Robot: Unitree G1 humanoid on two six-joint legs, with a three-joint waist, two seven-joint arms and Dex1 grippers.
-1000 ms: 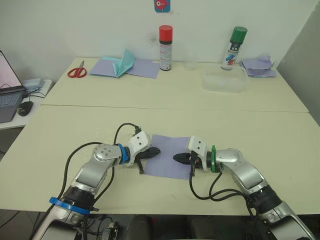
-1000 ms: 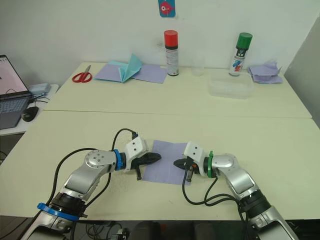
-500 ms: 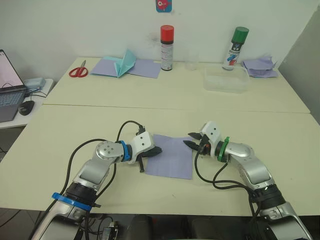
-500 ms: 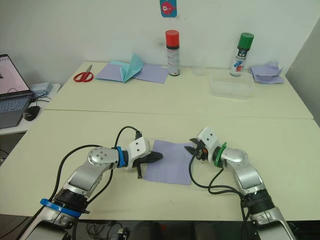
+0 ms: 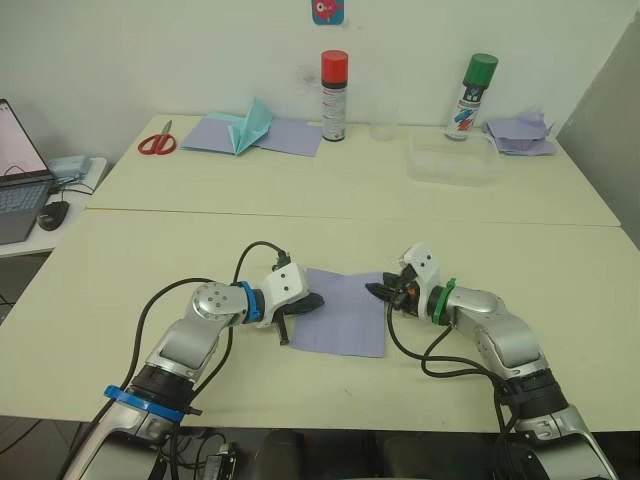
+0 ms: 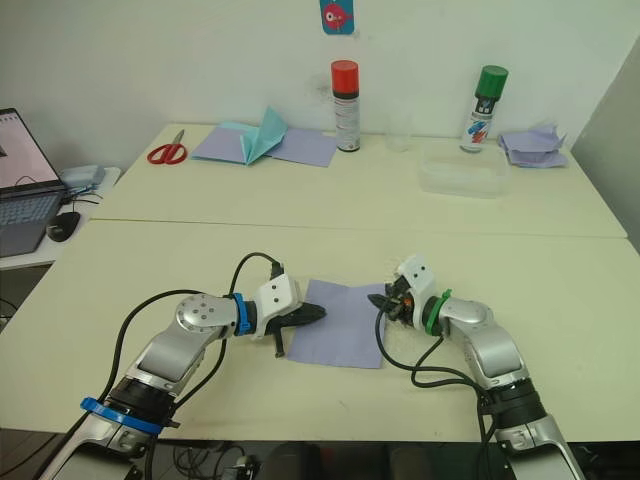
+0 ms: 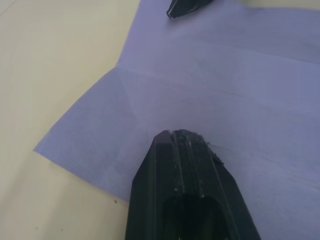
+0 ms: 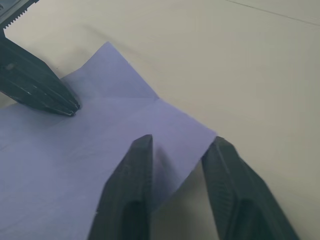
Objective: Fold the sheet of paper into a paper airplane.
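Note:
The sheet of paper is a pale lavender rectangle with lengthwise creases, lying flat on the near table. My left gripper is shut, its tip resting on the sheet's left edge; the left wrist view shows its closed fingers over the paper. My right gripper is open at the sheet's far right corner. In the right wrist view that corner lies between its two spread fingers, and the left gripper shows across the sheet.
On the far table are red scissors, lavender sheets with a teal paper shape, a red-capped can, a green-capped can, a clear tub and a crumpled lavender heap. A laptop and mouse sit at left.
My right gripper left the sheet's near right part, swung to the far right corner and now straddles it, open. The left gripper has stayed on the left edge.

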